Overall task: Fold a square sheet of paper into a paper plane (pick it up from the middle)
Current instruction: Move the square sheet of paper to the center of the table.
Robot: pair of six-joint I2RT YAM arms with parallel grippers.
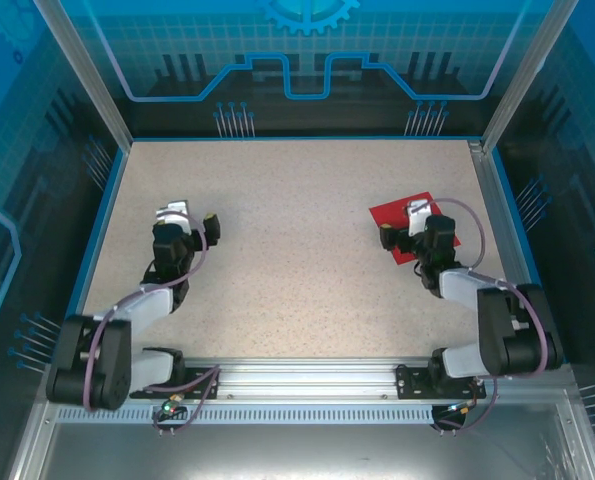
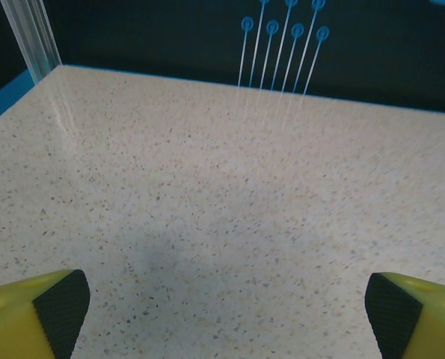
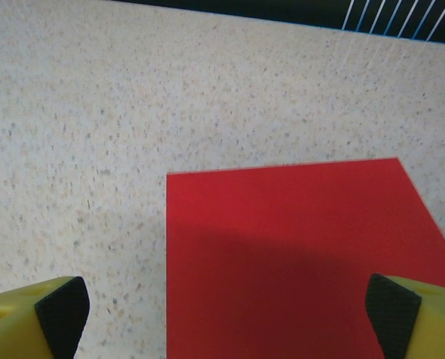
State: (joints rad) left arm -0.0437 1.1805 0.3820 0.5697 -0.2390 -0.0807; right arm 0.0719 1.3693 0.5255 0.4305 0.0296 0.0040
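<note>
The square sheet of paper (image 1: pixel 389 214) is bright red and lies flat and unfolded on the right side of the speckled table (image 1: pixel 297 260). My right gripper (image 1: pixel 402 223) hovers over its near part, open, with nothing between the fingers. In the right wrist view the square sheet of paper (image 3: pixel 297 254) spreads below the right gripper (image 3: pixel 218 318), its left edge inside the gap between the black pads (image 3: pixel 61 310). My left gripper (image 1: pixel 191 216) stands open over bare table on the left. The left gripper (image 2: pixel 226 314) has only tabletop under it. A paper plane is out of view.
Blue-edged transparent walls (image 1: pixel 297 70) enclose the table on three sides. Aluminium corner posts (image 1: pixel 82 75) stand at the back. The arms' mounting rail (image 1: pixel 297 380) runs along the near edge. The back wall (image 2: pixel 282 45) rises beyond the left gripper.
</note>
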